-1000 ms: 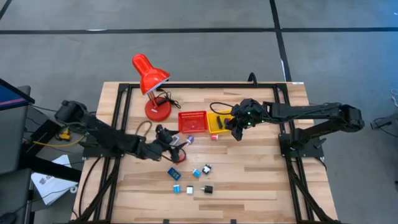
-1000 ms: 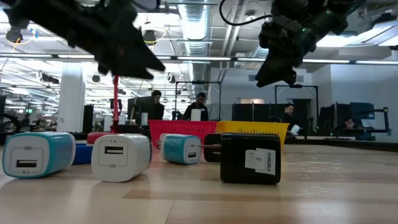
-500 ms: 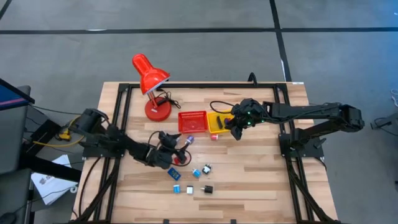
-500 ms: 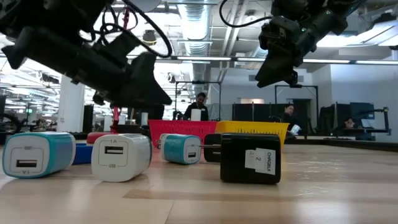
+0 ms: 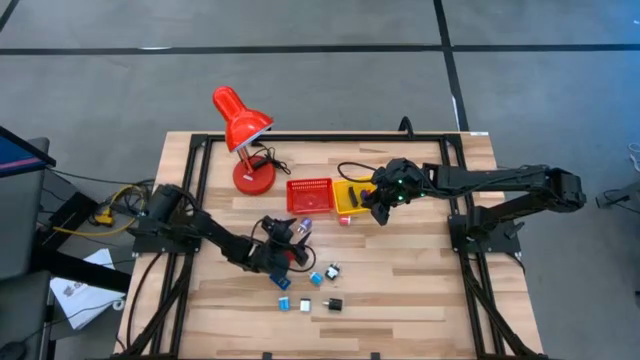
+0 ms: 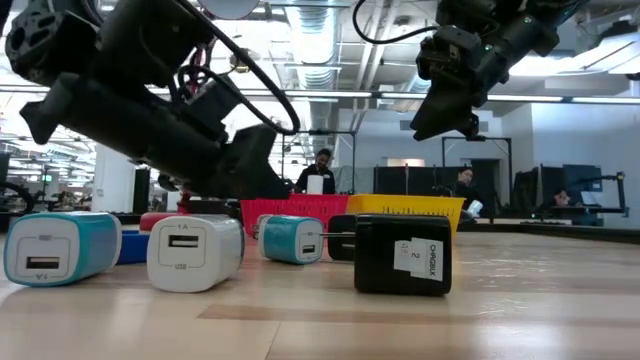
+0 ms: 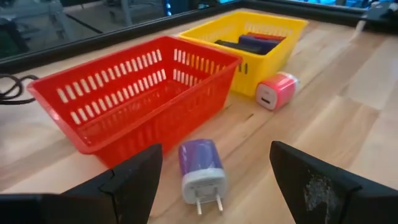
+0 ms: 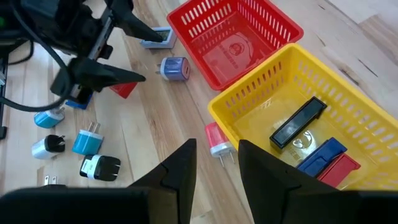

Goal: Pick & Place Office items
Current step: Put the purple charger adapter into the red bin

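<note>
My left gripper [image 7: 211, 186] has dropped low, fingers wide and empty around the purple charger [image 7: 200, 168] — grasp next — right gripper [image 5: 381, 211], half-closed, idles over the yellow basket [image 5: 349, 196].

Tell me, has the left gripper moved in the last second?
Yes. In the high view the left gripper has moved right, toward the chargers, farther from the lamp.
</note>
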`<state>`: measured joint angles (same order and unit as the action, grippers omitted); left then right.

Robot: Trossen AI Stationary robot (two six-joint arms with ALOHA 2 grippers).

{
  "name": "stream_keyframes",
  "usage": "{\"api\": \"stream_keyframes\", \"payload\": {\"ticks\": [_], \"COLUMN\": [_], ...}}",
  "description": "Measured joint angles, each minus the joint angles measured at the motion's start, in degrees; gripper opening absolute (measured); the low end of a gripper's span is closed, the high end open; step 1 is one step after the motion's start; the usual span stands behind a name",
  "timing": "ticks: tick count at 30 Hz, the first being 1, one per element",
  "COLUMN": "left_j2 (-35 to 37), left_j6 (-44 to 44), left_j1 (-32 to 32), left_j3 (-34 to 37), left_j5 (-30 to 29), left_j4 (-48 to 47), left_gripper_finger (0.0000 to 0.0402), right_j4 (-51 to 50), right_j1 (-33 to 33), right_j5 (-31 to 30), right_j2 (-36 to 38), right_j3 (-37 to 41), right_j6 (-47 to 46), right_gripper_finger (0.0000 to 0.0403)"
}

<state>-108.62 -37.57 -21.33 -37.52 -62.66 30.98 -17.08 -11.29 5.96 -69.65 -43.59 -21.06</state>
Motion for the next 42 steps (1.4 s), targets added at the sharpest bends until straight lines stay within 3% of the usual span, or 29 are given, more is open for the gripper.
{"api": "stream_keyframes", "payload": {"ticks": [20, 42], "left_j2": [-7.4, -7.4], "left_j6": [-3.6, -4.0], "left_j1": [3.0, 3.4], "left_j3": [-3.1, -3.0], "left_j5": [1.6, 5.7], "left_j4": [-0.5, -2.2], "left_gripper_finger": [0.0285, 0.0146], "right_j4": [0.0, 0.0], "right_j1": [0.0, 0.0], "right_j5": [0.0, 0.0], "right_j2": [0.0, 0.0], "right_j3": [0.0, 0.0], "right_j6": [-1.5, -1.5], "right_gripper_finger": [0.0113, 0.0113]}}
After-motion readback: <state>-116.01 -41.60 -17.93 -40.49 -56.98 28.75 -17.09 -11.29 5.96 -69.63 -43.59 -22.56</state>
